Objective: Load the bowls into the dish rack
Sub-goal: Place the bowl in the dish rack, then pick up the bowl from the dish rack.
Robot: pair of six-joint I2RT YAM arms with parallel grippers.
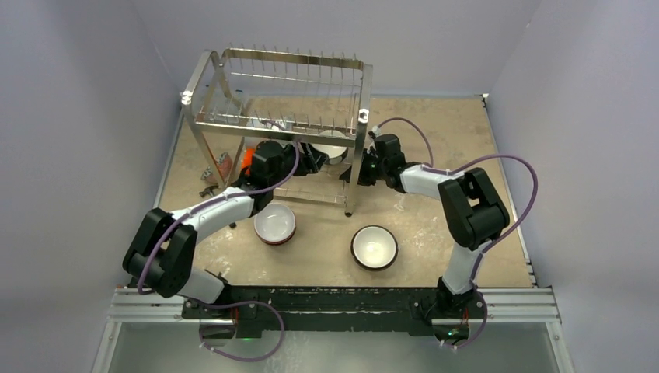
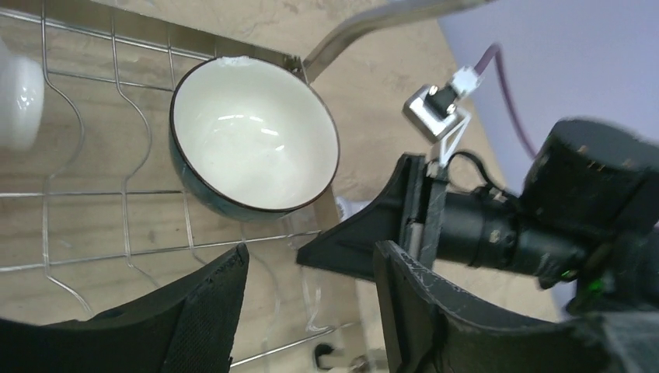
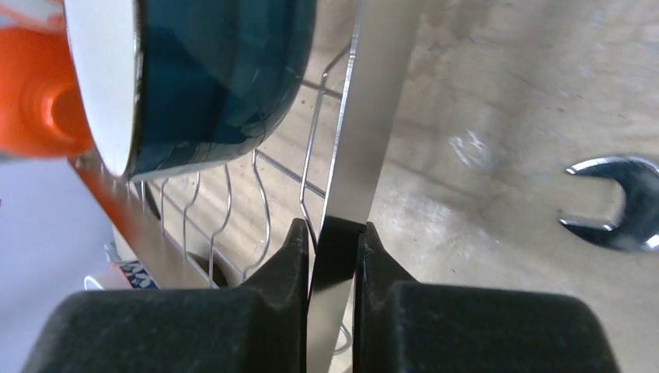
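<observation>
Pinching dish rack (image 3: 373, 93) corner post: right hand (image 3: 332, 233). Left hand (image 2: 311, 256) spread beside teal bowl (image 2: 249, 148) on lower tier. Left bowl (image 1: 275, 223), right bowl (image 1: 374, 247) on bench (image 1: 435, 140).

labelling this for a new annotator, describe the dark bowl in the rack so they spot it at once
Find the dish rack at the back of the table and look at its lower wire shelf, by the leg the right gripper clamps. The bowl there is white inside and dark teal outside, unlike the orange bowl beside it.
</observation>
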